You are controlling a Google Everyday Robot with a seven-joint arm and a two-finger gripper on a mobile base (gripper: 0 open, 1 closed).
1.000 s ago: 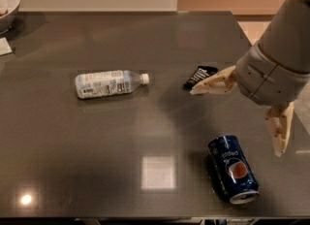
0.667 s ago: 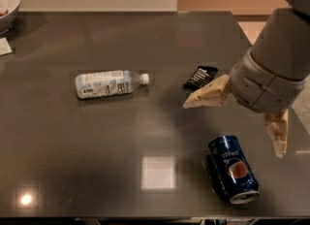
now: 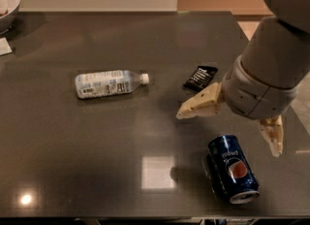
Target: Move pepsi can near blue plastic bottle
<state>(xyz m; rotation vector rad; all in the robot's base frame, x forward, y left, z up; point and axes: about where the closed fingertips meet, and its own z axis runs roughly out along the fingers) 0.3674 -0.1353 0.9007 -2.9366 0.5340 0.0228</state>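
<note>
The pepsi can (image 3: 232, 168) lies on its side in the lower right of the frame, on a dark, glossy table (image 3: 97, 146). Its silver end points toward the bottom edge, and its round red-white-blue logo faces up. To its left a pale square of reflected light (image 3: 157, 172) shines on the tabletop, and a smaller glint (image 3: 25, 199) shows in the lower left corner.

Just above the can in the frame sits the robot's gripper (image 3: 228, 135), spread wide and holding nothing. One cream-coloured finger (image 3: 199, 105) reaches out to the left. The other (image 3: 272, 135) points downward at the right edge, beside the can's upper end. Neither finger appears to touch the can. Both extend from the bulky grey arm (image 3: 264, 76), which fills the right side of the picture.

Further back, right of centre, a flat black snack packet (image 3: 200, 77) rests just above the left-hand finger. The blue plastic bottle (image 3: 109, 83) lies on its side left of centre, with its white cap pointing right toward the packet. It is well apart from the can, with open tabletop between the two.

At the far upper left, the rim of a pale bowl (image 3: 8, 2) enters the frame. Below it, a scrap of white paper (image 3: 4, 47) sits at the left edge.
</note>
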